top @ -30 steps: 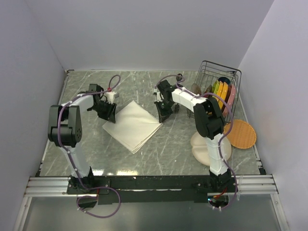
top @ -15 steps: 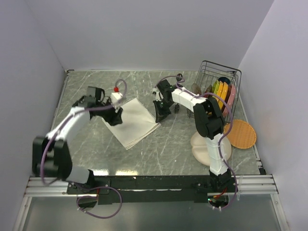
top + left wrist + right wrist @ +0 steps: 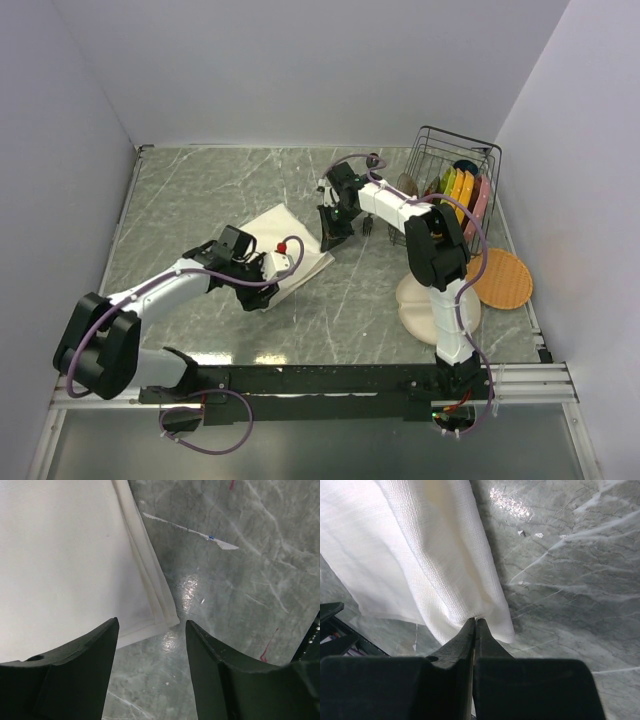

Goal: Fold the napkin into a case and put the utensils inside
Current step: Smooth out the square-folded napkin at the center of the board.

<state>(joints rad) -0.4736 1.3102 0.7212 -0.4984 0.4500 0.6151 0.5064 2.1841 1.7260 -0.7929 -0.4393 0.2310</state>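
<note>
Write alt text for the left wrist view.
The left gripper, its dark fingers open, hangs over the layered corner of the cream napkin, which lies flat on a grey marbled table.

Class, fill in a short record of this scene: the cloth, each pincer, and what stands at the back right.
napkin: folded, lying flat on the marble table
left pincer: open, over a corner of the napkin
right pincer: shut on the napkin's right-hand edge
back right: wire rack holding coloured plates
</note>
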